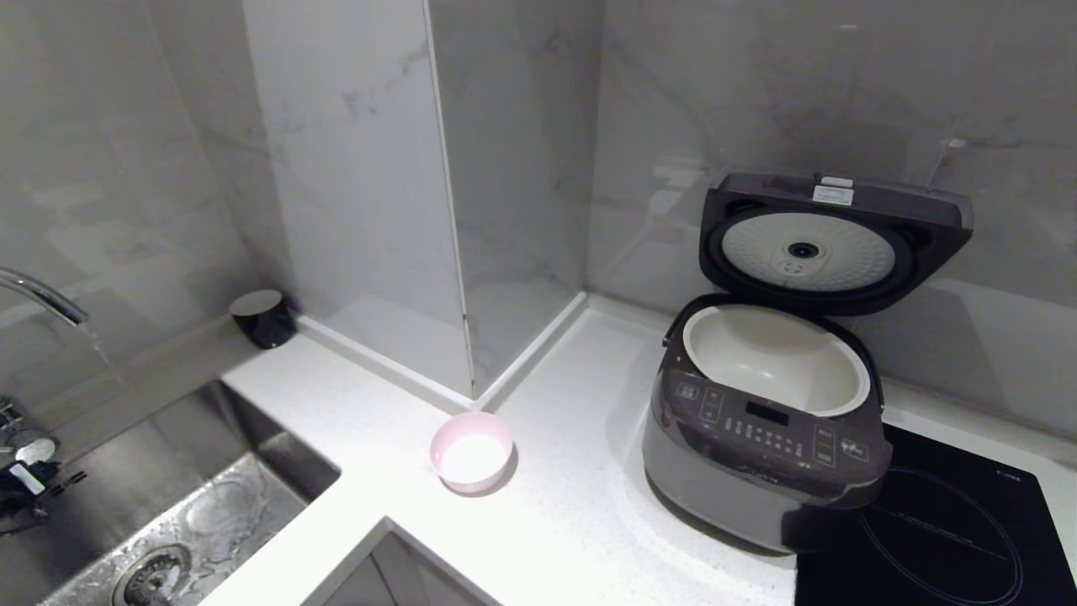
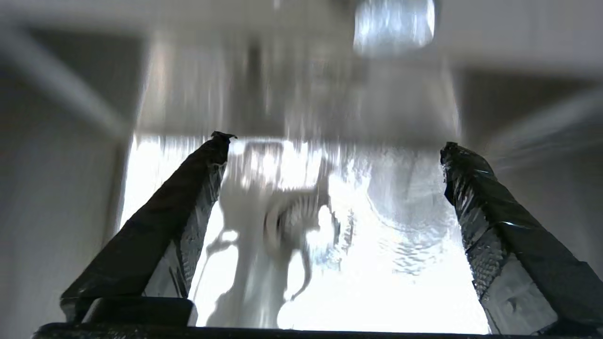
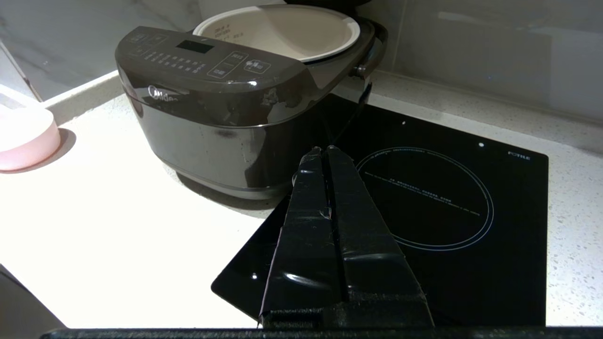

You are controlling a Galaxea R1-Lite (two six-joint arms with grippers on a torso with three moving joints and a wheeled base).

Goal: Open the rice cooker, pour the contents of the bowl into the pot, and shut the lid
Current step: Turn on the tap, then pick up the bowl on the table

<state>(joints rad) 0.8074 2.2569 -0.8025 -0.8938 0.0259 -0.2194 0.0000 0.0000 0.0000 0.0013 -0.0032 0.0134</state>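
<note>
the counter (image 1: pixel 580 505) is white and speckled, and carries the work. the sink (image 1: pixel 193 522) is steel and wet, set into the counter; the left claw (image 2: pixel 337 143) hangs over its basin with the drain (image 2: pixel 297 221) below and between its two black fingers (image 2: pixel 188 197), which stand wide apart with nothing between them. this view is blurred, so finer detail cannot be told. the hob (image 3: pixel 447 202) is flat black glass and lies directly under and ahead of the right claw (image 3: pixel 324 149), whose fingers are pressed together, holding nothing, tips hovering near the hob's front edge. the rice cooker (image 1: pixel 757 438) is dark grey-brown and stands just beyond the right claw's tips, one corner resting on the hob. the lid (image 1: pixel 829 240) is raised upright on its hinge, white dimpled disc facing forward. the pot (image 1: pixel 774 358) is cream-white, seated in the cooker body, open; whether anything lies inside cannot be told. the bowl (image 1: pixel 471 450) is pale pink, upright on the counter, apart from the cooker on the far side from the right claw, between cooker and sink. its inside shows only white; contents cannot be made out. a small black cylinder (image 1: pixel 262 318) stands at the wall behind the sink.
</note>
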